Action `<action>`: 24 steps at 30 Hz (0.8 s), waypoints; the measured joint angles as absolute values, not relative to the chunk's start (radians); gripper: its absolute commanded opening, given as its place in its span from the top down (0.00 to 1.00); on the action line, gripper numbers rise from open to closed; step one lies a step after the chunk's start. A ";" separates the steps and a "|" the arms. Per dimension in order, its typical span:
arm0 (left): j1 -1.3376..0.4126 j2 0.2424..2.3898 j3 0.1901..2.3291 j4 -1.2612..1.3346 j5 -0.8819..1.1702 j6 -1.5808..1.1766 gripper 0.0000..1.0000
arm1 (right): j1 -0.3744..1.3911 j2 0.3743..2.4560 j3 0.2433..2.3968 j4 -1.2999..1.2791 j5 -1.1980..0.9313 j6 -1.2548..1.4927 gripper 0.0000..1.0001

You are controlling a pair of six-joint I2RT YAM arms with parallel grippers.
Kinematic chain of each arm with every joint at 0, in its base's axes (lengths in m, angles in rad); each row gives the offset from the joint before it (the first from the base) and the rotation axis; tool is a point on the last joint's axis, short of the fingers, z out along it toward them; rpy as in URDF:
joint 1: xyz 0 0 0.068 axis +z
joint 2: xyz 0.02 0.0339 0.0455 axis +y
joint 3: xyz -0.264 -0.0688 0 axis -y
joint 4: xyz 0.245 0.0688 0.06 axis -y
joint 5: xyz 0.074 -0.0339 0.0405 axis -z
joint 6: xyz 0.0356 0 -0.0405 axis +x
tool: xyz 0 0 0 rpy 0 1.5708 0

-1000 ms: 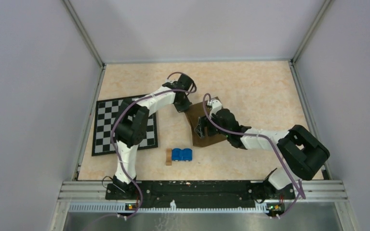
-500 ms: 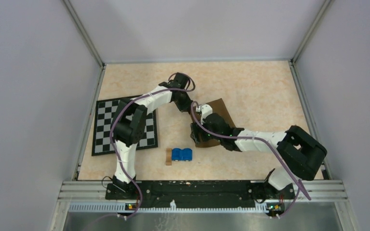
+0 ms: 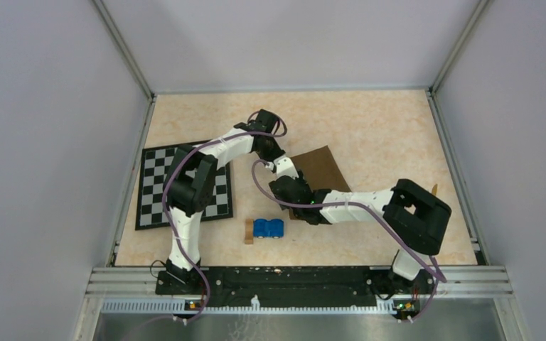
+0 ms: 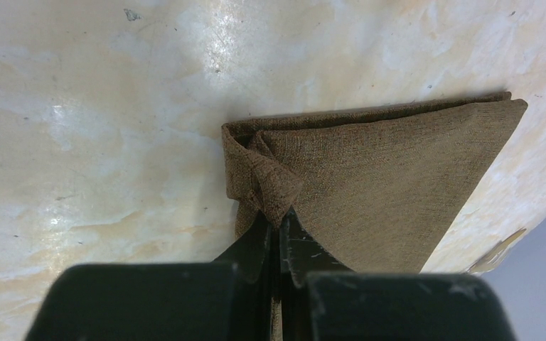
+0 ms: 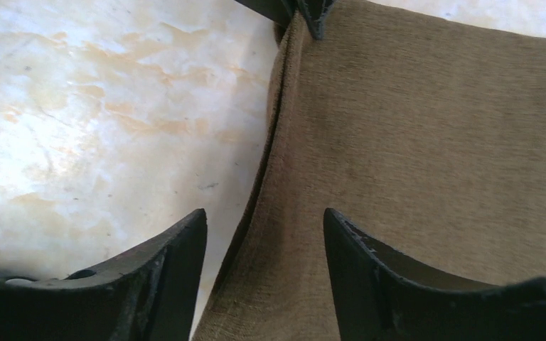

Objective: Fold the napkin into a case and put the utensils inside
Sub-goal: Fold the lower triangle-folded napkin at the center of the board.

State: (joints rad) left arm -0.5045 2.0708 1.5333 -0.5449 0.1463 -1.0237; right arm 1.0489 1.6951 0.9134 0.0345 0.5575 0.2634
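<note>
- Since a second ago the right arm has swung toward the left of the overhead frame. Its elbow has pulled in from the right edge, and its wrist has slid to the lower-left side of the napkin (image 3: 320, 170). The cloth's upper-right corner, covered before, now lies bare.
- Little has changed at the left gripper (image 4: 279, 226). It stays clamped on the napkin, fingers pressed together with a bunched, puckered corner of cloth pinched at their tips.
- Spread apart, the right gripper (image 5: 264, 217) holds nothing. One finger hangs over the bare table (image 3: 384, 128) and the other over the cloth, with the napkin's layered left edge running up between them. Whether the tips touch the surface cannot be told.
- At the top centre of the right wrist view, the left gripper's tip shows at the far end of that same edge.
- Folded and flat apart from the pinched corner, the napkin lies just right of centre in the overhead frame, turned at a slant.
- At the left of that frame lies the checkered mat (image 3: 153, 192), partly under the left arm and well apart from the napkin.
- Below the napkin, toward bottom centre, a blue object (image 3: 268, 228) sits with a tan block (image 3: 249, 231) just beside it on its left.
</note>
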 measured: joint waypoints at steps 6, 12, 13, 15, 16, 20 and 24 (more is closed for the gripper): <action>-0.505 2.071 1.533 -0.545 0.146 -1.027 1.00 | 1.071 1.722 0.965 -0.017 0.675 0.267 0.70; -0.505 2.071 1.533 -0.546 0.142 -1.028 1.00 | 1.071 1.732 0.986 -0.049 0.706 0.276 0.98; -0.505 2.071 1.533 -0.547 0.142 -1.028 1.00 | 1.071 1.734 0.993 -0.054 0.708 0.282 1.00; -0.505 2.071 1.533 -0.549 0.141 -1.027 1.00 | 1.071 1.735 1.003 -0.063 0.710 0.288 1.00; -0.504 2.071 1.533 -0.550 0.138 -1.027 1.00 | 1.071 1.735 1.004 -0.063 0.710 0.293 1.00; -0.504 2.071 1.533 -0.549 0.135 -1.005 0.90 | 1.062 1.720 0.966 -0.016 0.652 0.319 1.00; -0.513 2.071 1.533 -0.546 0.165 -0.959 0.81 | 0.999 1.601 0.807 0.120 0.495 0.375 1.00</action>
State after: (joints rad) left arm -0.5129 2.0708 1.5333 -0.5461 0.1646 -0.9588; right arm 0.9985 1.6012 0.8070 0.1196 0.4953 0.3748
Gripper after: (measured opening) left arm 0.136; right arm 0.015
